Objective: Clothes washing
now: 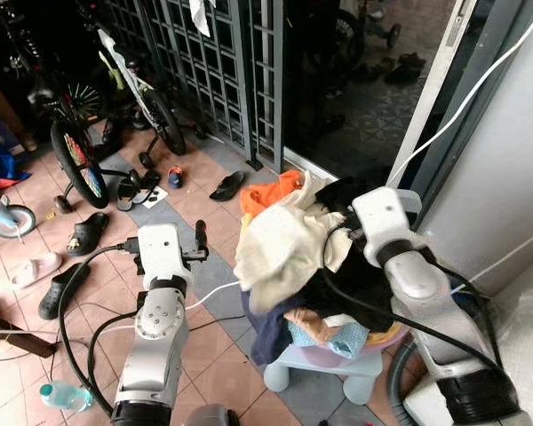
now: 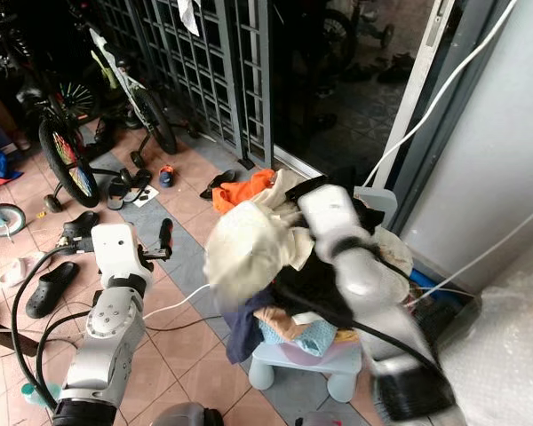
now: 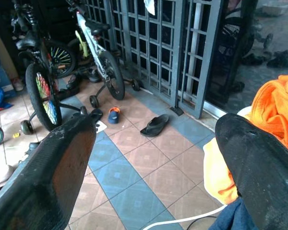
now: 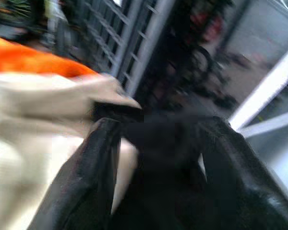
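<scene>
Right gripper pinches dark cloth on the laundry pile; left gripper gapes wide

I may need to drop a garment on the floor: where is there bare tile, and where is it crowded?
Bare tile lies around the left gripper, between the black flip-flop and the laundry pile. Crowded: sandals and clogs by the bicycle, and cables with a water bottle near the left arm's base.

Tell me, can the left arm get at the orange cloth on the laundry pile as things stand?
Probably yes. The left gripper is open beside the pile, and the orange cloth lies exposed on that side, with bare tiled floor between them.
</scene>
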